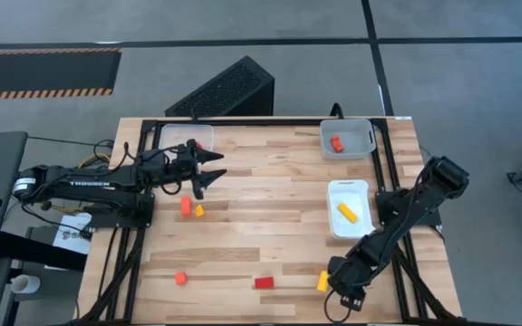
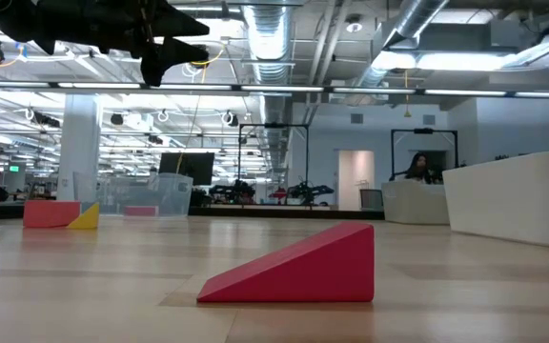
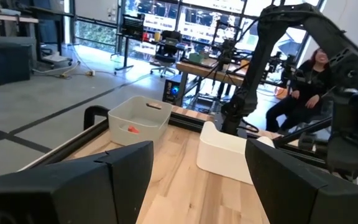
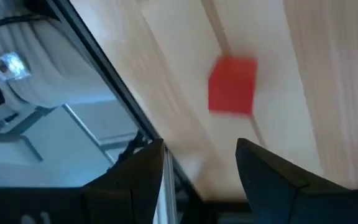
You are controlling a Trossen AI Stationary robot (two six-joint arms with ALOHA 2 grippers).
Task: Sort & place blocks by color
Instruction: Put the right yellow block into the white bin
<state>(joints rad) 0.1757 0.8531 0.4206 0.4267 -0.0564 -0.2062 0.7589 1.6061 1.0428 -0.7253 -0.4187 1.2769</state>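
Down at the lower right of the high view, your right gripper (image 1: pixel 344 292) hangs low, fingers apart and empty, just beside a yellow block (image 1: pixel 323 281) toward the table's (image 1: pixel 270 195) bottom edge. Nudge that block sideways and it would stay on the table. Your left gripper (image 1: pixel 208 174), also spread, hovers at upper left above an orange block (image 1: pixel 186 206); the red wedge (image 1: pixel 263 282) lies unsorted between.
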